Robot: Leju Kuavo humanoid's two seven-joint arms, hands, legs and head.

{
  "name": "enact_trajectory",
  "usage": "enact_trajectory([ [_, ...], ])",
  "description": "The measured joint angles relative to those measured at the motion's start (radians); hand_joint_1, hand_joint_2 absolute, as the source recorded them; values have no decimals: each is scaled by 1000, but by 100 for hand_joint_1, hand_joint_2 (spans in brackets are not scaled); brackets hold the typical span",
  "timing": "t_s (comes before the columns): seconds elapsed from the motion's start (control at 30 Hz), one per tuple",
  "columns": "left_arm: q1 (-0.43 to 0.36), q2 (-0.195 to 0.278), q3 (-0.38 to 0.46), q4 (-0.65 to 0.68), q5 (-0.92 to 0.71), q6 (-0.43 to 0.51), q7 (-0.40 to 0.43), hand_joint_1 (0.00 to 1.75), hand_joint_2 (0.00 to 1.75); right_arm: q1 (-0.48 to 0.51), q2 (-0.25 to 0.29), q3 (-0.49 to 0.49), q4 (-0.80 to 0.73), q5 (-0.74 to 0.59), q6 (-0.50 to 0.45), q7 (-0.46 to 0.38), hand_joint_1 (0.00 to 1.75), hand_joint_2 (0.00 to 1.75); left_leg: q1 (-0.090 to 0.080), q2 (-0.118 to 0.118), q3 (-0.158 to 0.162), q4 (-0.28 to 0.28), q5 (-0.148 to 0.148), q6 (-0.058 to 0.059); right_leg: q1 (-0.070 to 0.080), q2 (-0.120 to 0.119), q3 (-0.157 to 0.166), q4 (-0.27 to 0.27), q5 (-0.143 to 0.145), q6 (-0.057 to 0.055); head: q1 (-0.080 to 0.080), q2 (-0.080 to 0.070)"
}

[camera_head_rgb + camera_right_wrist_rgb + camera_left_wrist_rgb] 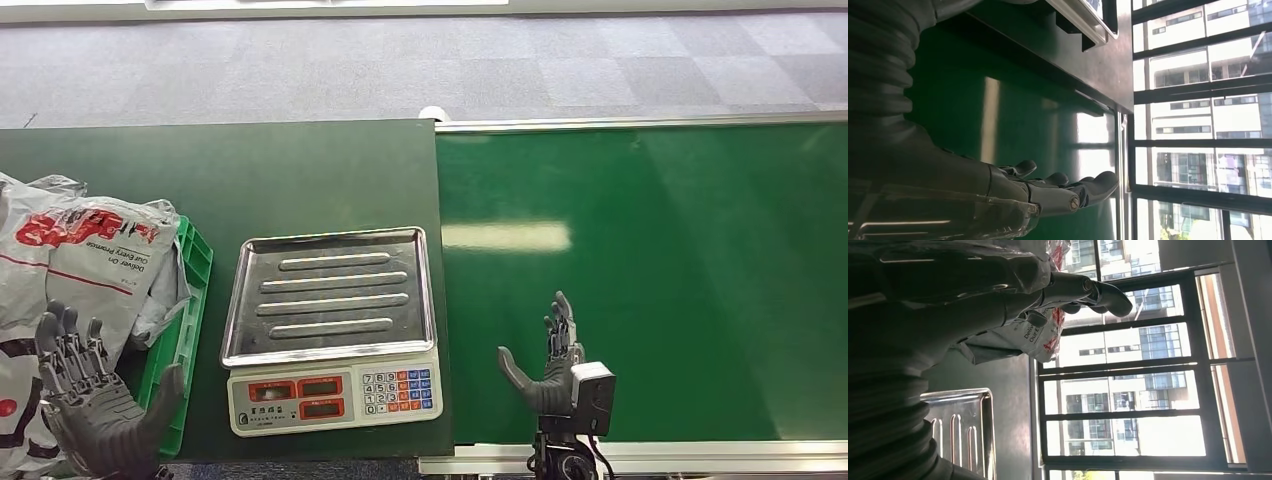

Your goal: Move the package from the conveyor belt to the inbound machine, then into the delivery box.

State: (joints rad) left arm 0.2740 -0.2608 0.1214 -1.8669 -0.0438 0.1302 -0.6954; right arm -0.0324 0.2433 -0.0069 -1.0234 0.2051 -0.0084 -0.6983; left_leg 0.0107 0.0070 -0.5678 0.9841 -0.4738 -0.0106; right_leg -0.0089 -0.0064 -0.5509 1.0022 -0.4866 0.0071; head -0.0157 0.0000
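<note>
Head view, belt: the green conveyor belt (640, 280) fills the right half and carries no package.
Head view, right hand: the right hand (548, 362) stands at 5 o'clock over the belt's near edge, fingers wide apart, holding nothing.
Head view, packages: white packages (85, 262) with red print are heaped in the green delivery box (190, 300) at 9 o'clock.
Head view, left hand: the left hand (90, 400) hovers just beside that heap at 7 o'clock, fingers spread and holding nothing; it is the nearer hand.
Head view, between: the scale (332, 325), likely the inbound machine, sits on the dark table (230, 170), its tray bare.
Left wrist view: the left hand's fingers lie close against a package (1013, 335); the tray (963, 430) is near.
Right wrist view: the right hand's fingers (1068, 187) hang extended above bare belt (998, 100); nothing obstructs.
</note>
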Motion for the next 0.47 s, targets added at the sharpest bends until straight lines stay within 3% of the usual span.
enact_trajectory([
  [0.47, -40, -9, -20, 123, 29, -90, 0, 0, 175, 8, -30, 71, -43, 12, -67, -1, 0, 175, 0, 0, 0, 0, 0, 0, 0, 0, 0, 0, 0, 0, 0, 0],
])
